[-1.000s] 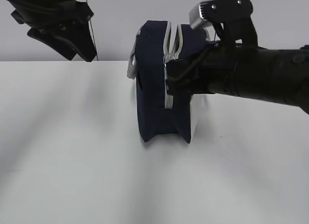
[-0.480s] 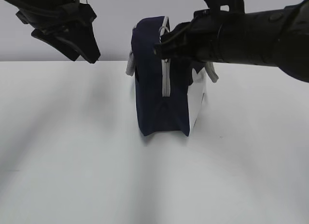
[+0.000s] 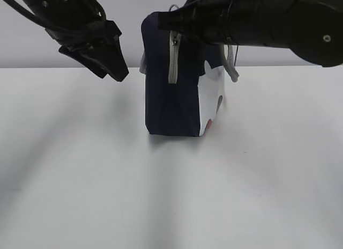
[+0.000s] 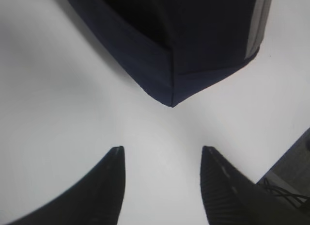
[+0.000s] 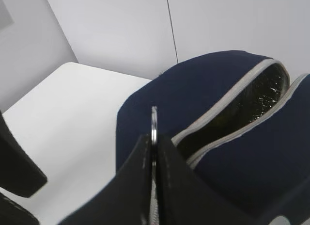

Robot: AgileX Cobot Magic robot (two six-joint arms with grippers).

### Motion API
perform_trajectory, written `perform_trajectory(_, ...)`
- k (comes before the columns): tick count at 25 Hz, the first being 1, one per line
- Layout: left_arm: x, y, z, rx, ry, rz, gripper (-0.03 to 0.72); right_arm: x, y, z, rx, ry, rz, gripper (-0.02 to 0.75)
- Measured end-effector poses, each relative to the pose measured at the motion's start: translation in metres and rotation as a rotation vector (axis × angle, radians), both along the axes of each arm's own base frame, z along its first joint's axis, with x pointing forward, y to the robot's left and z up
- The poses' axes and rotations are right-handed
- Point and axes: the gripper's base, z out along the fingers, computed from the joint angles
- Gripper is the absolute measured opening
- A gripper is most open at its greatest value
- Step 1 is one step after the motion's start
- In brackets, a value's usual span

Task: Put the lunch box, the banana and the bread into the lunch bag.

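The navy lunch bag (image 3: 166,104) stands upright on the white table, its white panel facing right. My right gripper (image 3: 170,24) is at the bag's top edge, shut on the ring zipper pull (image 5: 154,119). Behind the fingers (image 5: 138,176) the grey zipper (image 5: 232,96) gapes over dark, glinting lining. My left gripper (image 3: 117,72) hangs open just left of the bag. In the left wrist view its fingertips (image 4: 116,159) hover above bare table, short of the bag's lower corner (image 4: 170,96). The lunch box, the banana and the bread are out of view.
A grey strap handle (image 3: 231,66) dangles on the bag's right side. White tabletop (image 3: 161,195) spreads in front and to both sides. A pale wall stands behind. The table's edge (image 4: 283,159) shows at the lower right of the left wrist view.
My right gripper has climbed from the bag's side to its top with the ring pull. The bag shifted slightly left. My left gripper came right and down, closer to the bag.
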Motion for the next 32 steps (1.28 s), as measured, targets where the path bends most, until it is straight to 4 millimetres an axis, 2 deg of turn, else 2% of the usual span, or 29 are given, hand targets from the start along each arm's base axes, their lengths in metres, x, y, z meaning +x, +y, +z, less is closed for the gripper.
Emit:
perform_trajectory(7, 0.019, -0.015, -0.020, -0.095, -0.054, -0.028, 0.382, 0.001, 0.001, 0.006, 0.017, -0.009, -0.004, -0.001)
perform_trajectory(15, 0.029, -0.025, -0.022, -0.200, -0.120, -0.035, 0.369, 0.001, 0.001, 0.006, 0.019, -0.007, -0.005, -0.001)
perform_trajectory(17, 0.032, -0.027, -0.029, -0.207, -0.112, -0.037, 0.325, 0.001, 0.001, 0.006, 0.020, -0.006, -0.006, -0.001)
perform_trajectory(20, 0.036, -0.030, -0.038, -0.208, -0.106, -0.053, 0.188, 0.001, 0.000, 0.005, 0.016, -0.001, -0.008, -0.001)
perform_trajectory(24, 0.036, -0.030, -0.040, -0.186, -0.130, -0.102, 0.031, 0.002, 0.000, 0.004, 0.012, 0.005, -0.009, -0.001)
perform_trajectory(26, 0.035, -0.028, -0.042, -0.147, -0.139, -0.155, 0.006, 0.002, 0.000, 0.004, 0.016, 0.010, -0.012, -0.001)
perform_trajectory(32, 0.029, -0.017, -0.050, 0.029, -0.124, -0.278, 0.000, 0.002, 0.000, 0.003, 0.029, 0.024, -0.019, -0.001)
